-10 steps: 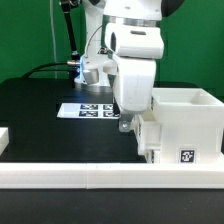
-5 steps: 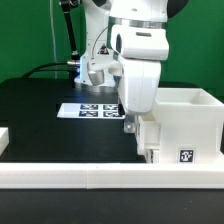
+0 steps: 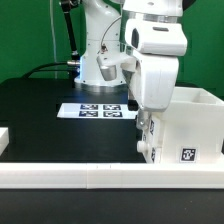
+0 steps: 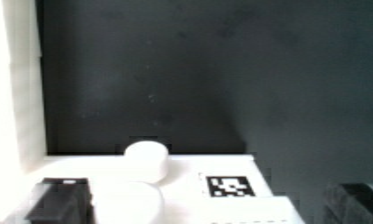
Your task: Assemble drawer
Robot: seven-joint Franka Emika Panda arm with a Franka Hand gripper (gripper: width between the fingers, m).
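Observation:
The white drawer housing (image 3: 192, 122) stands at the exterior view's right, open at the top, with a tag (image 3: 186, 155) on its front. A smaller white tray part (image 3: 148, 142) sits against its left side. My gripper (image 3: 143, 126) hangs just over that part. In the wrist view a white part with a tag (image 4: 231, 186) and a round knob (image 4: 146, 153) lies between my fingers. My gripper (image 4: 209, 205) is open, its black fingers (image 4: 60, 201) wide apart and clear of the part. The second tray is not clearly visible.
The marker board (image 3: 100, 110) lies flat on the black table behind my gripper. A long low white border rail (image 3: 100, 176) runs along the front edge. A small white piece (image 3: 4, 138) shows at the exterior view's far left.
My arm has moved toward the exterior view's right, from beside the marker board to over the housing's left side. The housing has not moved, but the tray part has shifted to the right.

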